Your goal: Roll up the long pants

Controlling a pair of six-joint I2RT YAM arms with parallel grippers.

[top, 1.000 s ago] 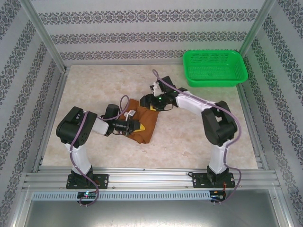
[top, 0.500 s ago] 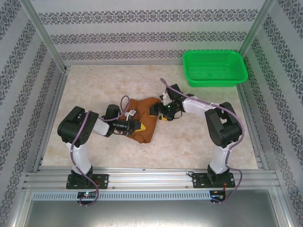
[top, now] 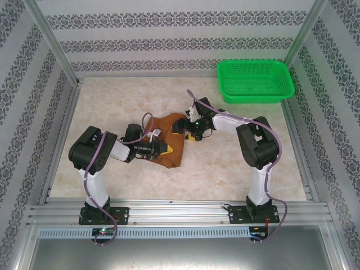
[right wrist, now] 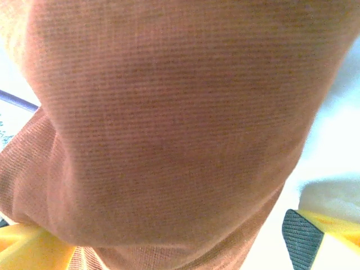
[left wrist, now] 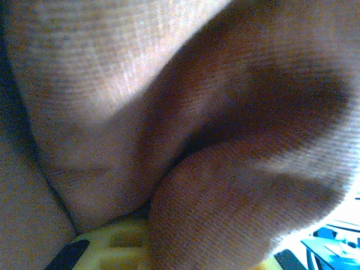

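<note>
The long pants (top: pixel 171 147) lie bunched in a rust-brown heap near the middle of the table (top: pixel 112 101), well apart from the green basket (top: pixel 256 99) at the far right corner. The left gripper (top: pixel 161 149) sits on the heap's near-left side, its jaws narrow and pinching a fold of cloth. The right gripper (top: pixel 181 127) is at the heap's far edge, its jaws spread wide with the cloth bulging between them.

Rust-brown pants (top: pixel 173 147), green basket (top: pixel 256 97)
</note>
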